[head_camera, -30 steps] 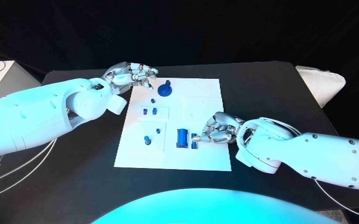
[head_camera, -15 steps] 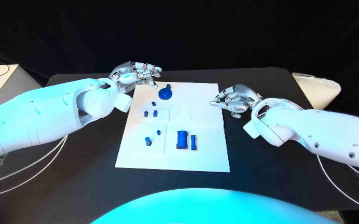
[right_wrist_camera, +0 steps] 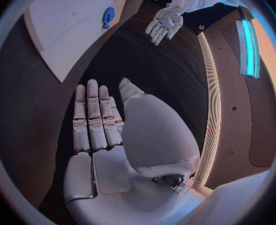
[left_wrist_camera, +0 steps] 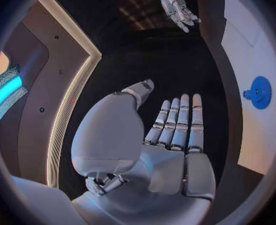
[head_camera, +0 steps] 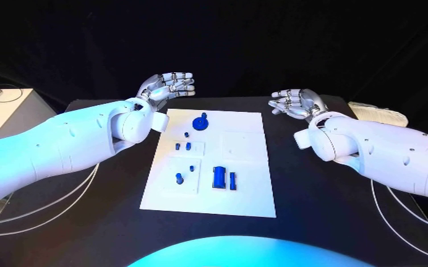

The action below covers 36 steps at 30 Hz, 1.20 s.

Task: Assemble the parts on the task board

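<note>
Black table (head_camera: 107,217) all round, the white task board (head_camera: 240,183) at its middle. Left hand (head_camera: 167,86) hovers off the board's far left corner, fingers apart, empty, likely held clear. On the board: round blue part (head_camera: 202,122) far end, small pieces mid-left, two bars (head_camera: 225,177) nearer. Right hand (head_camera: 295,102) beyond the far right corner, spread, empty.
</note>
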{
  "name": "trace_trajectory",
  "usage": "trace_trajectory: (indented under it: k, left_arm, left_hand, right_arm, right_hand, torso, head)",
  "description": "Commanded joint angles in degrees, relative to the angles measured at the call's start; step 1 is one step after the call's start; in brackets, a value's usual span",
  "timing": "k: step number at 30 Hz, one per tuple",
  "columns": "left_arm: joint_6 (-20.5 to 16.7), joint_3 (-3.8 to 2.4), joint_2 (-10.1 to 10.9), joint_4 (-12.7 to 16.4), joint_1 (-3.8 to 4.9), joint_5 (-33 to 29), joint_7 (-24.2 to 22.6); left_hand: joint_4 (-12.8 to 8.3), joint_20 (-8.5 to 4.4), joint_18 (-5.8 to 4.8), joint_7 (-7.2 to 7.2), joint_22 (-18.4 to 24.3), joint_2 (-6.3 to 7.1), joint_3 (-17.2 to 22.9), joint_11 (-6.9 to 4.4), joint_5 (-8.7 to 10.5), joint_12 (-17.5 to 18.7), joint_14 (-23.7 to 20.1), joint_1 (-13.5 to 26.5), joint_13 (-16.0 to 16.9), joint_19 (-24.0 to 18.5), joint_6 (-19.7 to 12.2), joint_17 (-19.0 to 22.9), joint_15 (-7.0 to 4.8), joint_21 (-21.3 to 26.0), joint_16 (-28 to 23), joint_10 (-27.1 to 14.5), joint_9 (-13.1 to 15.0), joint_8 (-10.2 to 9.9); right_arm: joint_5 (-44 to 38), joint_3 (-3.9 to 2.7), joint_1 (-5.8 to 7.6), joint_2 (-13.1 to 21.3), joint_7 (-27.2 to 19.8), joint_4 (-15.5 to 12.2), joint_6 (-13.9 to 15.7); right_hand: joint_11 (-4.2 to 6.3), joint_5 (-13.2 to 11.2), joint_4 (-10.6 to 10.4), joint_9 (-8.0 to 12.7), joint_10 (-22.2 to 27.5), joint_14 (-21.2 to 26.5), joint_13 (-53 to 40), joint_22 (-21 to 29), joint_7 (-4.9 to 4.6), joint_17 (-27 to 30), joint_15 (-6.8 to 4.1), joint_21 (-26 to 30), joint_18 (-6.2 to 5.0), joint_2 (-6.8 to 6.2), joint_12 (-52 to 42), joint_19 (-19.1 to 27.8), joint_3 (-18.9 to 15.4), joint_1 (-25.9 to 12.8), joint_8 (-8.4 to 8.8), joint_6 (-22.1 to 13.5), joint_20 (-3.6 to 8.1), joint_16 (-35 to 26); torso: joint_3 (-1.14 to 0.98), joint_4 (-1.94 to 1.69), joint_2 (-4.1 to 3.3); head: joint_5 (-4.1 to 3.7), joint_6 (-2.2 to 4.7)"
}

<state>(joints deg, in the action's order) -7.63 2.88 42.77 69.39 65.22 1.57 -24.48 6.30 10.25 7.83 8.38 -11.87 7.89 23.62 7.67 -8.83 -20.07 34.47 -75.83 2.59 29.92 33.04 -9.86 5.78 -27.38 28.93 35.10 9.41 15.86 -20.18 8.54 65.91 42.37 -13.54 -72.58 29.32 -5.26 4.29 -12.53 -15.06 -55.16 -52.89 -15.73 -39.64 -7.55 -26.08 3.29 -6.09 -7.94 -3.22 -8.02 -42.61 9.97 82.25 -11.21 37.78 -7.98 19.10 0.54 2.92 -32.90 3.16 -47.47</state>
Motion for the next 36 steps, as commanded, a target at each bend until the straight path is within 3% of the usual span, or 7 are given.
trace_trajectory:
  k: [1,6,7,8,9,20,36]
  left_arm:
    - [-0.6,-0.08,0.1,0.6,-0.10,0.1,0.1]
    - [-4.9,-0.41,0.3,3.0,-0.69,-0.1,-0.5]
    - [-6.0,-0.50,0.4,3.6,-0.85,-0.1,-0.7]
    - [-7.3,-0.60,0.5,4.3,-1.02,-0.2,-0.9]
    - [-8.7,-0.71,0.5,5.1,-1.22,-0.2,-1.1]
    - [-28.6,-2.26,1.5,16.2,-3.97,-1.2,-4.1]
    - [-36.5,-2.88,1.9,20.6,-5.06,-1.6,-5.3]
  left_hand:
    - [-6.3,-10.25,-7.83,-8.38,11.9,-7.89,-23.6,-7.67,8.83,20.1,-34.5,24.1,-2.6,-29.9,-33.0,9.9,-5.78,27.4,-28.9,-35.1,-9.4,-15.9]
    - [-6.3,-10.25,-7.83,-8.38,11.9,-7.89,-23.6,-7.67,8.83,20.1,-34.5,34.2,-2.6,-29.9,-33.0,9.9,-5.78,27.4,-28.9,-35.1,-9.4,-15.9]
    - [-6.3,-10.25,-7.83,-8.38,11.9,-7.89,-23.6,-7.67,8.83,20.1,-34.5,75.8,-2.6,-29.9,-33.0,9.9,-5.78,27.4,-28.9,-35.1,-9.4,-15.9]
    - [-6.3,-10.25,-7.83,-8.38,11.9,-7.89,-23.6,-7.67,8.83,20.1,-34.5,75.8,-2.6,-29.9,-33.0,9.9,-5.78,27.4,-28.9,-35.1,-9.4,-15.9]
    - [-6.3,-10.25,-7.83,-8.38,11.9,-7.89,-23.6,-7.67,8.83,20.1,-34.5,75.8,-2.6,-29.9,-33.0,9.9,-5.78,27.4,-28.9,-35.1,-9.4,-15.9]
    - [-6.3,-10.25,-7.83,-8.38,11.9,-7.89,-23.6,-7.67,8.83,20.1,-34.5,75.8,-2.6,-29.9,-33.0,9.9,-5.78,27.4,-28.9,-35.1,-9.4,-15.9]
    - [-6.3,-10.25,-7.83,-8.38,11.9,-7.89,-23.6,-7.67,8.83,20.1,-34.5,75.8,-2.6,-29.9,-33.0,9.9,-5.78,27.4,-28.9,-35.1,-9.4,-15.9]
  right_arm:
    - [-0.1,-0.31,-0.31,0.1,-0.3,-0.9,0.6]
    - [4.2,-2.05,-1.45,0.6,-3.7,-4.4,3.6]
    - [5.3,-2.50,-1.76,0.7,-4.5,-5.3,4.4]
    - [6.6,-3.02,-2.10,0.9,-5.5,-6.3,5.3]
    - [8.0,-3.59,-2.47,1.0,-6.6,-7.5,6.3]
    - [19.7,-8.36,-5.63,2.3,-15.9,-17.0,14.5]
    - [20.2,-8.54,-5.75,2.3,-16.2,-17.4,14.8]
  right_hand:
    - [5.26,-4.3,12.5,15.1,55.2,52.9,15.7,39.6,7.55,26.1,-3.29,6.1,7.94,3.22,8.0,42.6,-10.0,-26.2,11.21,-37.8,7.98,-19.1]
    - [5.26,-4.3,12.5,15.1,55.2,52.9,15.7,39.6,7.55,26.1,-3.29,6.1,7.94,3.22,8.0,42.6,-10.0,-37.1,11.21,-37.8,7.98,-19.1]
    - [5.26,-4.3,12.5,15.1,55.2,52.9,15.7,39.6,7.55,26.1,-3.29,6.1,7.94,3.22,8.0,42.6,-10.0,-38.8,11.21,-37.8,7.98,-19.1]
    - [5.26,-4.3,12.5,15.1,55.2,52.9,15.7,39.6,7.55,26.1,-3.29,6.1,7.94,3.22,8.0,42.6,-10.0,-40.5,11.21,-37.8,7.98,-19.1]
    - [5.26,-4.3,12.5,15.1,55.2,52.9,15.7,39.6,7.55,26.1,-3.29,6.1,7.94,3.22,8.0,42.6,-10.0,-82.3,11.21,-37.8,7.98,-19.1]
    - [5.26,-4.3,12.5,15.1,55.2,52.9,15.7,39.6,7.55,26.1,-3.29,6.1,7.94,3.22,8.0,42.6,-10.0,-82.3,11.21,-37.8,7.98,-19.1]
    - [5.26,-4.3,12.5,15.1,55.2,52.9,15.7,39.6,7.55,26.1,-3.29,6.1,7.94,3.22,8.0,42.6,-10.0,-82.3,11.21,-37.8,7.98,-19.1]
  torso:
    - [0.04,-0.10,-0.01]
    - [-0.06,-0.57,0.28]
    - [-0.08,-0.70,0.35]
    - [-0.11,-0.84,0.44]
    - [-0.14,-0.99,0.53]
    - [-0.50,-2.69,1.58]
    - [-0.54,-2.92,1.72]
  head:
    - [-0.19,0.27]
    - [-0.69,2.41]
    - [-0.82,2.97]
    - [-0.96,3.60]
    - [-1.12,4.30]
    - [-2.92,12.04]
    - [-3.16,13.09]
